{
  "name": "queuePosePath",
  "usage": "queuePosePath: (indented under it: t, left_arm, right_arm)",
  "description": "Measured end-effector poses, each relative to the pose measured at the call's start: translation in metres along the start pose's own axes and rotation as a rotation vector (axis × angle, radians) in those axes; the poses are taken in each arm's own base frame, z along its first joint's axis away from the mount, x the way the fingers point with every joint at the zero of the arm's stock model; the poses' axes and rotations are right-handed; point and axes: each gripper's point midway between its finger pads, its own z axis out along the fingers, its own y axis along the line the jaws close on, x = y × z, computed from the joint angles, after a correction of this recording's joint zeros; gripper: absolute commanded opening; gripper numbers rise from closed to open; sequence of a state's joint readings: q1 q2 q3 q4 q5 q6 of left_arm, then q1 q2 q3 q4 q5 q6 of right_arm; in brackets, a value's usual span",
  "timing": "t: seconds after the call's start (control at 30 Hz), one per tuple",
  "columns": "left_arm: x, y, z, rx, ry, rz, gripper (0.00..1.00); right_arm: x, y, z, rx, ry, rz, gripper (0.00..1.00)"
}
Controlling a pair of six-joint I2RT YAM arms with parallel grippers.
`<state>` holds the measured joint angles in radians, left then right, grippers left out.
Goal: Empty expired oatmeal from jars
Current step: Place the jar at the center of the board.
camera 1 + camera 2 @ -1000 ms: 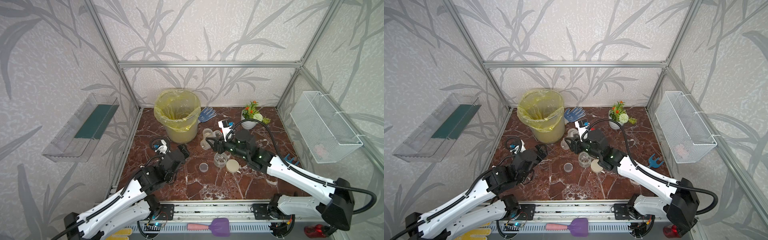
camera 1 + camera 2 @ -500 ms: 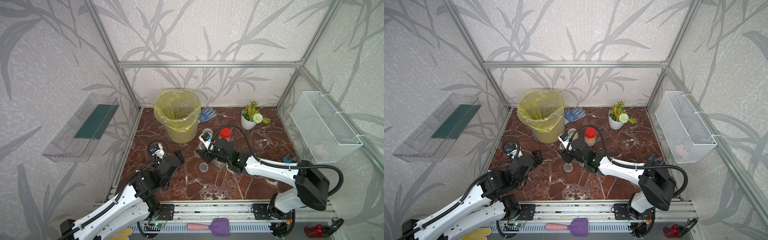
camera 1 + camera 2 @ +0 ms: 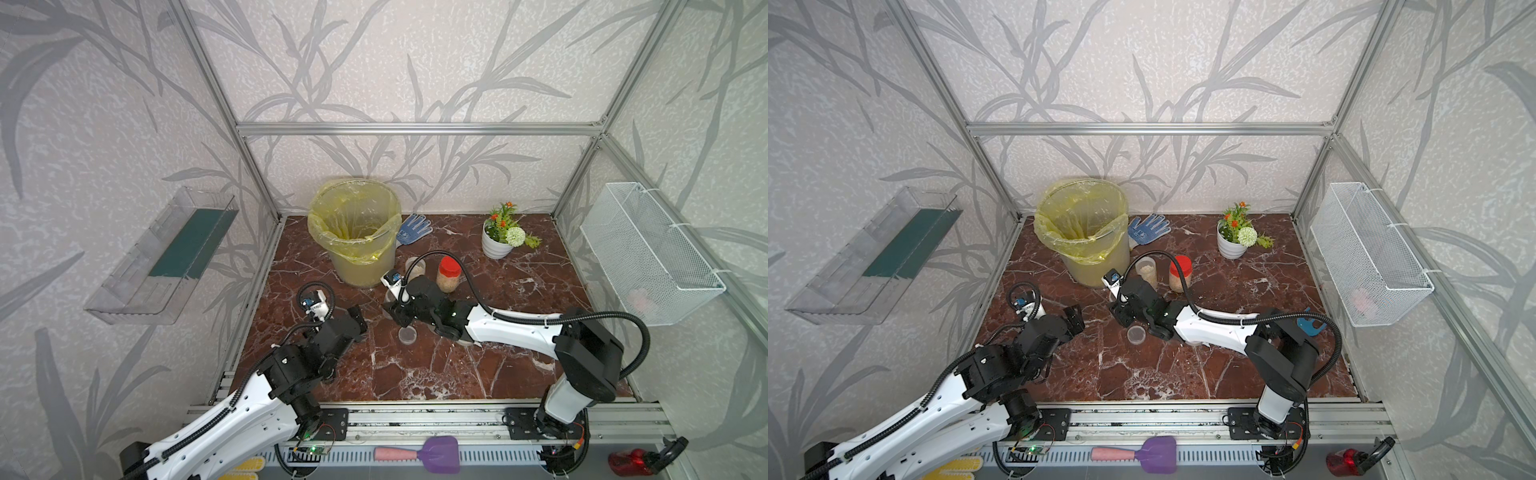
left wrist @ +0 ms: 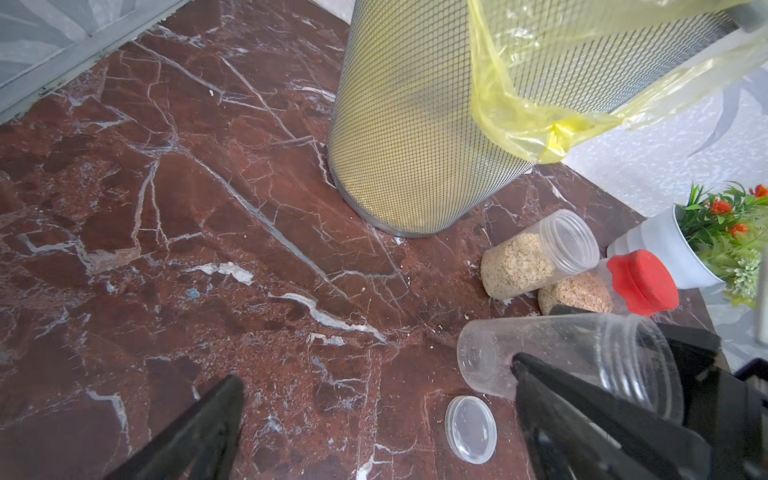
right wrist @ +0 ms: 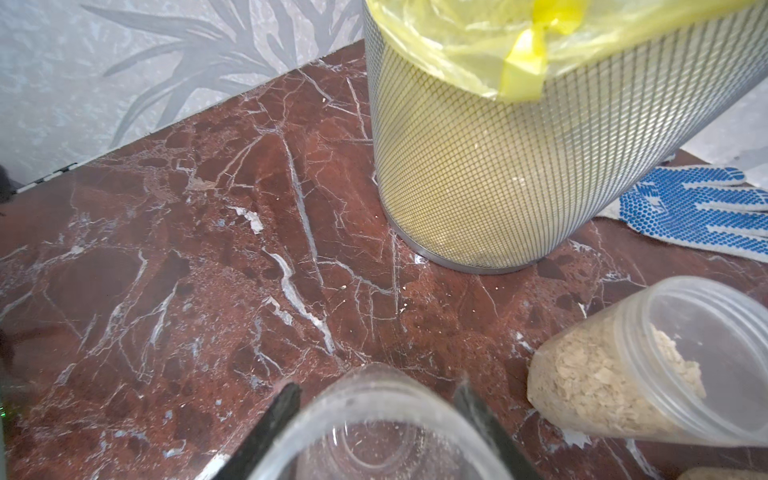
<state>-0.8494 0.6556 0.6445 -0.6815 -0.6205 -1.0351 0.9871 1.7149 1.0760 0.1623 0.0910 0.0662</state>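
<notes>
Gripping a clear plastic cylinder, the right tool has its two black fingers partly closed on either side of the empty jar. That jar is lidless, with a threaded mouth, and only dusty specks cling to its cloudy wall. In the left wrist view its rounded base sits low by the tabletop; whether it touches the surface cannot be told. The left tool hangs over bare tabletop with its tapered black fingers spread wide and nothing between them.

The tabletop is glossy red-brown marble with white veins, and a few pale crumbs lie on it. A flat round clear lid lies there just beside the held jar.

Near the base of the bin stands the open jar, a slim clear cylinder with a ribbed neck, about half full of oatmeal in dry beige flakes. Just beside it is the red-capped jar, also clear, with oatmeal in its lower part and a lobed red cap.

The bin is a tall cylinder of fine metal mesh with a solid ring at the foot. A thin, crinkled yellow liner folds over its rim and is knotted at one side. A knitted glove with blue dots lies flat behind it. A white ribbed pot of flowers stands well apart.
</notes>
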Motion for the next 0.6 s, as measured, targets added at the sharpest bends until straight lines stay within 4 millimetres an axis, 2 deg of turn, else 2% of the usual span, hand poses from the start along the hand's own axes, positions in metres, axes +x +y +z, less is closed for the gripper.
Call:
queuePosePath:
  t: [0.3, 0.47, 0.6]
  left_arm:
    - [0.006, 0.008, 0.005, -0.026, -0.005, 0.066, 0.99]
    - [0.004, 0.008, 0.006, -0.038, -0.018, 0.085, 0.99]
    - [0.003, 0.011, 0.008, -0.063, -0.027, 0.100, 0.99]
  right_arm:
    - [0.049, -0.002, 0.027, 0.035, 0.135, -0.028, 0.25]
    - [0.052, -0.001, 0.035, 0.040, 0.151, -0.029, 0.28]
    - [0.054, 0.000, 0.037, 0.040, 0.158, -0.028, 0.42]
